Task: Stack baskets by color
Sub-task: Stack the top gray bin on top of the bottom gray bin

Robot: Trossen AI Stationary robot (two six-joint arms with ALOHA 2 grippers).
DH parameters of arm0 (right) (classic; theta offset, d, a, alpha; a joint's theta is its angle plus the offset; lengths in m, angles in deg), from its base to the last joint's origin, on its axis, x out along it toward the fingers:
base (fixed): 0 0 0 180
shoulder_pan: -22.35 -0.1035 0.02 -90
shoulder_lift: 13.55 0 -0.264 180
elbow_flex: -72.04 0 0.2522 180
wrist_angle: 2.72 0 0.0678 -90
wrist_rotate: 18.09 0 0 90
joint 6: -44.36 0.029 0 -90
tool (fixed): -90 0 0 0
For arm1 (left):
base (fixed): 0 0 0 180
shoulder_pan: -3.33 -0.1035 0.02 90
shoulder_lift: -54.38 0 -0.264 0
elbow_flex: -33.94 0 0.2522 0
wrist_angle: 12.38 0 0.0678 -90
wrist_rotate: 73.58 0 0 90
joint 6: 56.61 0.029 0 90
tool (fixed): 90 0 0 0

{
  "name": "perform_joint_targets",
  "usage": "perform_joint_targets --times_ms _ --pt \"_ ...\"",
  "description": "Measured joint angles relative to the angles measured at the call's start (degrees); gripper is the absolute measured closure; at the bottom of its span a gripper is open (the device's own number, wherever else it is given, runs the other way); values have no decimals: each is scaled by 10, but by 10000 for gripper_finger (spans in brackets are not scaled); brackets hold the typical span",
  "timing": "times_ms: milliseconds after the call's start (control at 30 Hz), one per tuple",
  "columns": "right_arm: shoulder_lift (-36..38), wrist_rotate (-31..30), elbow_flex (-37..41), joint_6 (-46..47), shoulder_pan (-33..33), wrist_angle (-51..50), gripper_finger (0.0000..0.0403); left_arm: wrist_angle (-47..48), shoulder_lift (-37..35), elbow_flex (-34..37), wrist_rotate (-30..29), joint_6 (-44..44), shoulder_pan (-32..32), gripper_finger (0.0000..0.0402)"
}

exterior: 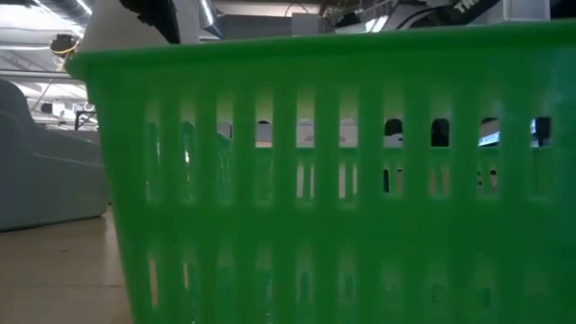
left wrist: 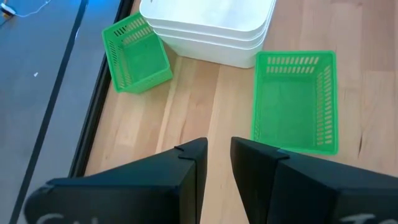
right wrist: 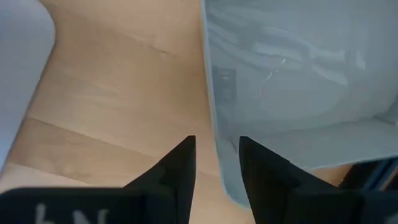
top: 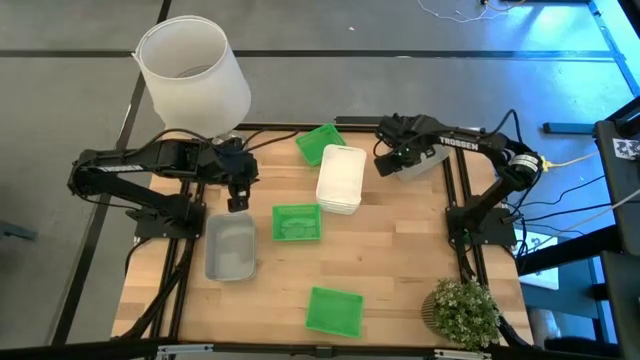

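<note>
A stack of white baskets [top: 340,180] stands at the table's middle. Three green baskets lie apart: one tipped at the far side [top: 320,143], one at the middle [top: 297,222], one near the front [top: 334,310]. A translucent grey basket [top: 230,247] rests on the left. Another grey basket [right wrist: 298,74] lies at the far right. My right gripper [right wrist: 216,158] points down, open, with one finger on either side of that basket's long wall [right wrist: 214,118]; no touch shows. My left gripper [left wrist: 217,155] hangs open above the table, left of the middle green basket [left wrist: 295,102], with nothing between its fingers.
A large white lampshade [top: 190,70] stands at the far left corner. A small potted plant [top: 465,310] is at the near right corner. The front green basket [exterior: 342,180] fills the low view. Bare wood lies between the white stack and the far-right grey basket [top: 425,165].
</note>
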Motion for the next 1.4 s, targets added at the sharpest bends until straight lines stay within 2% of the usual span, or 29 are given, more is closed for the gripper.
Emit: perform_joint_targets --times_ms 200,300,433,633,900,1033,1233,1400 --pt "0 0 33 -6 1 53 286 0 0 0 0 0 0 338" --pt "0 0 40 -5 1 61 315 0 0 0 0 0 0 338" --pt "0 0 43 -9 1 64 386 0 0 0 0 0 0 338" --pt "0 -29 32 -35 -1 44 398 0 0 0 0 0 0 338" --pt "0 -71 -36 -47 -49 -63 401 0 0 0 0 -1 0 338" --pt "0 -94 -89 -46 -83 -121 401 0 0 0 -3 -1 0 338" --pt "0 -127 -180 -47 -144 -208 402 0 0 0 -39 -4 0 338" --pt "0 -152 -262 -56 -211 -245 402 0 0 0 -52 -4 0 338"
